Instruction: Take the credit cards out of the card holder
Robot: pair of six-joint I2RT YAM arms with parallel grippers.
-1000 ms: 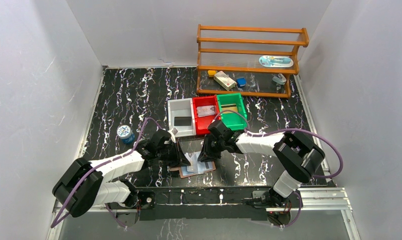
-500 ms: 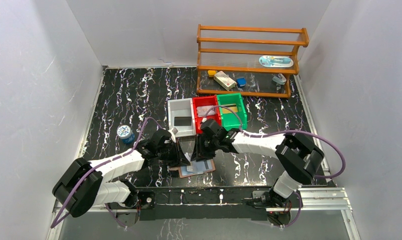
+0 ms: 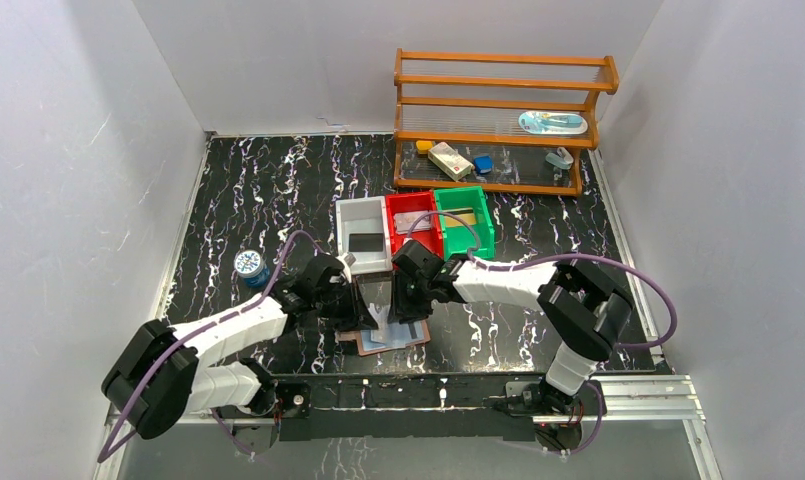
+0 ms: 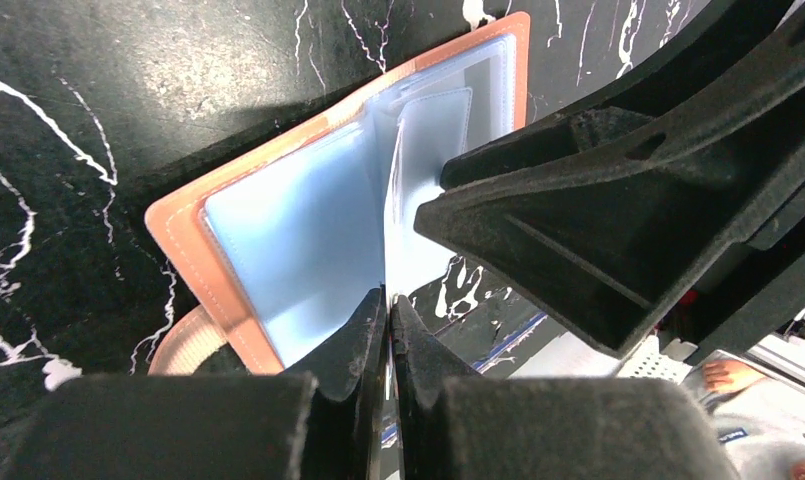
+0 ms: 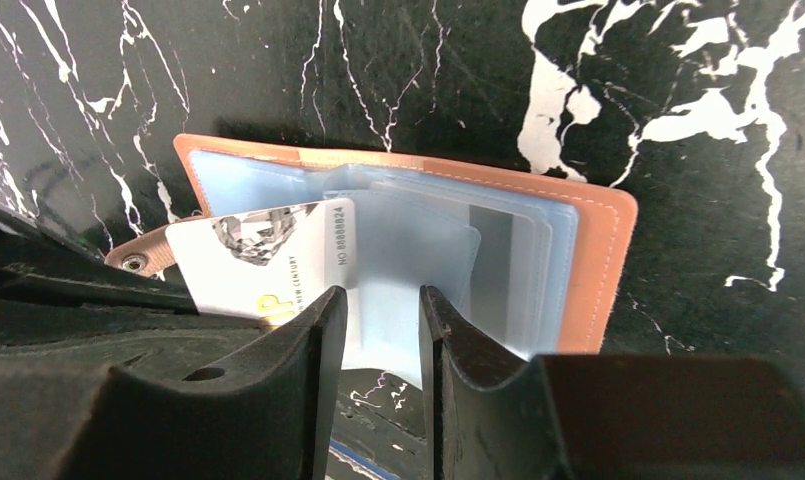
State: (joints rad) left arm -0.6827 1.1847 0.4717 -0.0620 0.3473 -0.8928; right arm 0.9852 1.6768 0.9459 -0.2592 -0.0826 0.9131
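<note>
Card holder (image 5: 598,250): one, tan, lay open on the table (image 3: 268,190) at its near edge, between the arms.
Card (image 5: 268,255): one pale printed card stuck out of the sleeves to the left; a second, with a dark stripe, sat in a pocket.
Left gripper (image 4: 388,300): reached in low from the left, fingers together at the sleeves' near edge; any grip unclear.
Right gripper (image 5: 383,310): angled down over the pockets, fingers slightly apart.
Bins, far side: three, white (image 3: 363,215), red (image 3: 390,230), green (image 3: 473,240).
Rack (image 3: 498,85): one.
Can (image 3: 249,265): one, left.
</note>
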